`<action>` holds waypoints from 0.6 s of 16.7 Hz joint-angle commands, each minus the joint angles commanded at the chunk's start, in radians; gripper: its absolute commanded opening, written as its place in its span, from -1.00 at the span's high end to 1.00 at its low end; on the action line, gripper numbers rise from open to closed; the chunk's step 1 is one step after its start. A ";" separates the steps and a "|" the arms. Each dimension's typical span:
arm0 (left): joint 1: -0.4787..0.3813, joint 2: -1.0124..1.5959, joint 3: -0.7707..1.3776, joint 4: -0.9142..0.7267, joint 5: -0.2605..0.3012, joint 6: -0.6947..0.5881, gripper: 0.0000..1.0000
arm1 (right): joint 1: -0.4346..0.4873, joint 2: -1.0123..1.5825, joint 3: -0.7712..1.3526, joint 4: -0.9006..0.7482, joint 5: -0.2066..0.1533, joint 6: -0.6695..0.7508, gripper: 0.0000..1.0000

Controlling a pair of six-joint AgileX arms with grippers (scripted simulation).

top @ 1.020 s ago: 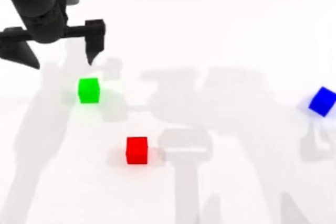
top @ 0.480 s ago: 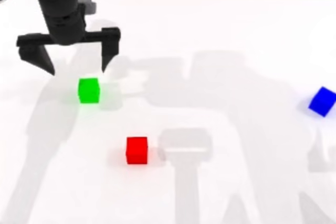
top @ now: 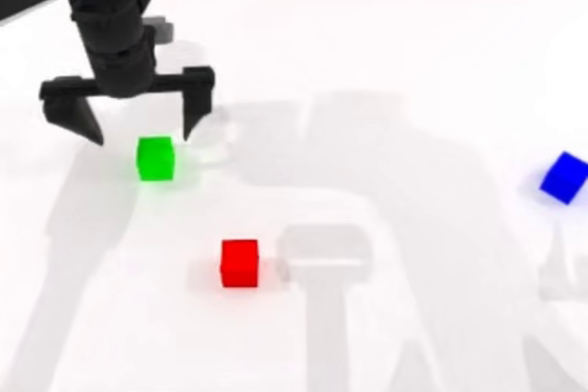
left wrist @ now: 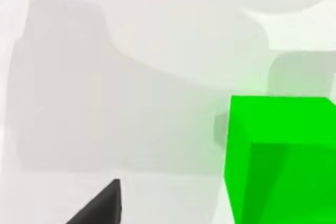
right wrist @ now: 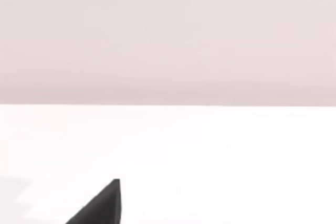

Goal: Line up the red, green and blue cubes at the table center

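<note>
Three cubes on the white table, none lined up.

Green cube: bright green, flat on the table, sides roughly square to the table edges, at the left side; it fills one corner of the left wrist view, top face and one shaded side visible. Red cube: bright red, flat, square-on, nearer the middle and toward the near edge, well apart from green. Blue cube: bright blue, flat, rotated off-square so one corner points toward the left, far at the right edge, well apart from both others. All three look equal in size, plain faces, none touching anything but the table.
</note>
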 joint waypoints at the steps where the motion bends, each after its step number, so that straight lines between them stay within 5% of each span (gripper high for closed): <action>1: 0.000 0.010 -0.028 0.040 0.000 0.000 -1.00 | 0.000 0.000 0.000 0.000 0.000 0.000 -1.00; 9: -0.001 0.044 -0.120 0.164 0.000 0.000 -1.00 | 0.000 0.000 0.000 0.000 0.000 0.000 -1.00; 10: -0.001 0.044 -0.120 0.164 0.000 0.000 -0.85 | 0.000 0.000 0.000 0.000 0.000 0.000 -1.00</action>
